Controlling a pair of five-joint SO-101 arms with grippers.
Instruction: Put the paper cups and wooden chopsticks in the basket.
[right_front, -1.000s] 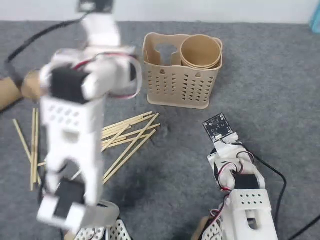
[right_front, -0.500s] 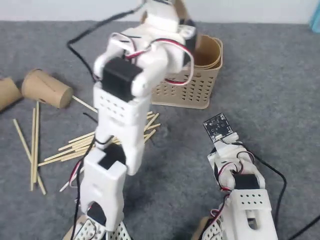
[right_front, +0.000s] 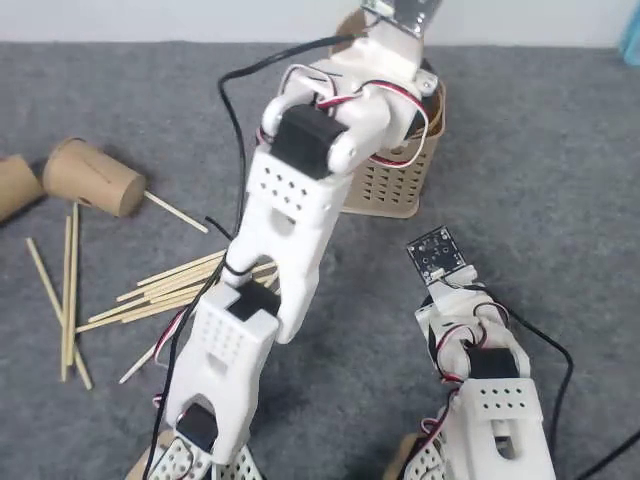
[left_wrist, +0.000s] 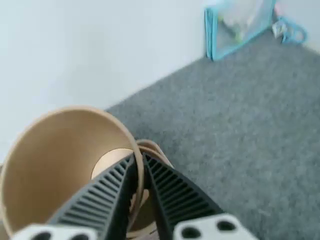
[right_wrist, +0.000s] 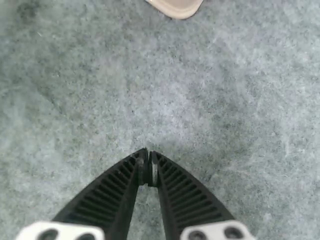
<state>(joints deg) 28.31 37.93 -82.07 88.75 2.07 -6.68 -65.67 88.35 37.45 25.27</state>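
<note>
A grey carpeted surface (right_front: 560, 150) is recorded, with a pale wall (left_wrist: 75, 50) behind. The left gripper (left_wrist: 138, 167) is clamped on the rim of a paper cup (left_wrist: 55, 150), one jaw inside and one outside. The cup is held above the basket (right_front: 385, 195), with a nested cup (left_wrist: 151, 148) directly beneath. Release is judged the coming move. Two further cups (right_front: 95, 178) and the wooden chopsticks (right_front: 170, 290) lie well apart on that arm's side. The right gripper (right_wrist: 149, 167) is closed and empty.
</note>
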